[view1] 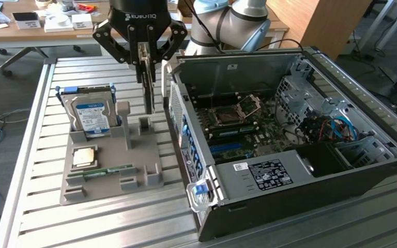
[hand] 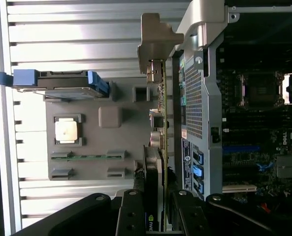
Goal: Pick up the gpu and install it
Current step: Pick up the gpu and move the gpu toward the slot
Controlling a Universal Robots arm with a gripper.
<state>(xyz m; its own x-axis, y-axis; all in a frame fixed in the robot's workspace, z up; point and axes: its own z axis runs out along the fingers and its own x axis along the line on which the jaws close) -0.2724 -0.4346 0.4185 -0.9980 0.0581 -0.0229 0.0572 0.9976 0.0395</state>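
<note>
The gpu [view1: 147,85] hangs on edge, a thin card with a green board and a silvery end bracket [hand: 155,42]. My gripper [view1: 143,58] is shut on its upper edge. The card is in the air above the grey holder [view1: 105,178], just clear of the holder's slotted posts. It is close beside the outer wall of the open computer case [view1: 302,155], outside it. In the wrist view the gpu [hand: 160,128] runs edge-on away from my gripper [hand: 158,219], between the holder and the case wall. The motherboard [view1: 243,129] lies exposed inside the case.
The holder carries a hard drive [view1: 91,116] with a blue-white label, a square processor [view1: 83,156] and a slim green memory stick [view1: 102,171]. Everything stands on a slatted metal table [view1: 81,222]. A desk with small boxes [view1: 54,23] is behind.
</note>
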